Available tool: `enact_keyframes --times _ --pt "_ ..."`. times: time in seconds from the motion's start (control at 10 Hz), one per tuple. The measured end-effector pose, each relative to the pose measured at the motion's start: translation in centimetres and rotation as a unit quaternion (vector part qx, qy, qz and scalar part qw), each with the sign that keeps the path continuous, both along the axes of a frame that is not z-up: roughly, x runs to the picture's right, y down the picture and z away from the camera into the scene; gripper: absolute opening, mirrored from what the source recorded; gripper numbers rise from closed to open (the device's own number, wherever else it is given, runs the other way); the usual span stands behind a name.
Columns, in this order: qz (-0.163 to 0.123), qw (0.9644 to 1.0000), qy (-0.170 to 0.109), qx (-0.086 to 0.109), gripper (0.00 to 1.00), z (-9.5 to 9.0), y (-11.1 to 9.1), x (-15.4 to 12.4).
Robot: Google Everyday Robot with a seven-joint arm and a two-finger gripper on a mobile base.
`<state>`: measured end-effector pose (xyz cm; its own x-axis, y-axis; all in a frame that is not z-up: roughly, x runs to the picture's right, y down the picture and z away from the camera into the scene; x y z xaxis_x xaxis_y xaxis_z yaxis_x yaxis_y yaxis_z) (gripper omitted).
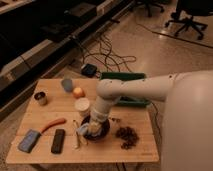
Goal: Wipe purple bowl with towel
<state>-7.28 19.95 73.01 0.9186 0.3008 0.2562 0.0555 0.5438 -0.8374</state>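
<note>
The purple bowl (101, 132) sits on the wooden table (140, 150), near the middle of its front half. My gripper (94, 128) reaches down from the white arm (130, 90) into the bowl and covers most of its inside. A pale towel (83, 130) shows under the gripper, bunched at the bowl's left rim.
Around the bowl are a white cup (82, 106), an orange fruit (78, 92), a blue cup (67, 84), a metal cup (40, 97), an orange carrot-like piece (52, 124), a blue sponge (29, 141), a black remote (58, 141) and a brown cluster (127, 136). A green tray (125, 100) sits at the back right.
</note>
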Motion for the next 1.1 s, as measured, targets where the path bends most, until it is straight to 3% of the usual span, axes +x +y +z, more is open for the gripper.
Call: enact_keyframes --times 0.7,1.1 --pt "0.018 0.9996 0.017 0.011 0.0 0.6 -0.9 2.0" --pt "0.021 0.9994 0.022 0.019 0.0 1.6 -2.9 1.9"
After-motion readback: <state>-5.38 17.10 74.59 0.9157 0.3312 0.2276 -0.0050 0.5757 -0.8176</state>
